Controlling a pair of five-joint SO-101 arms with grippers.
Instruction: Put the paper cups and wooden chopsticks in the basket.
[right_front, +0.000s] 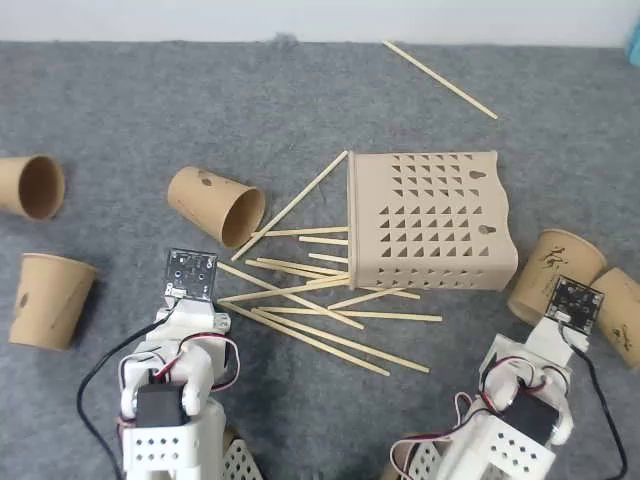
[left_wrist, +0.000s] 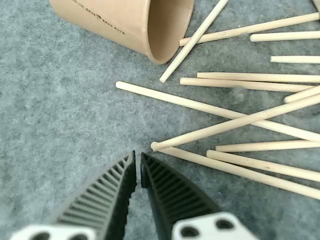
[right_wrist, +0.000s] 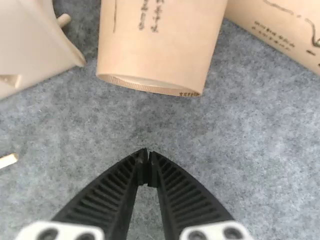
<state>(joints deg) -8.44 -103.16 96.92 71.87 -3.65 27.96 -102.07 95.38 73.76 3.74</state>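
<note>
Left claw (left_wrist: 138, 162): narrow, nearly closed, empty.
Right claw (right_wrist: 148, 160): tips together, empty.
Chopsticks (left_wrist: 225, 114): pale wood, scattered just ahead of the left claw, one tip near its tips.
Cups: brown paper, lying down; one (left_wrist: 120, 20) ahead of the left claw, one (right_wrist: 160, 45) ahead of the right claw.
Basket (right_front: 430, 220): beige, perforated, tipped on its side, ahead of the right claw.
Surface (right_front: 120, 100): grey.

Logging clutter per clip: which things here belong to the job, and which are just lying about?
Job: basket on its side, paper cups, scattered chopsticks.
Lying about: just the grey mat underneath.
</note>
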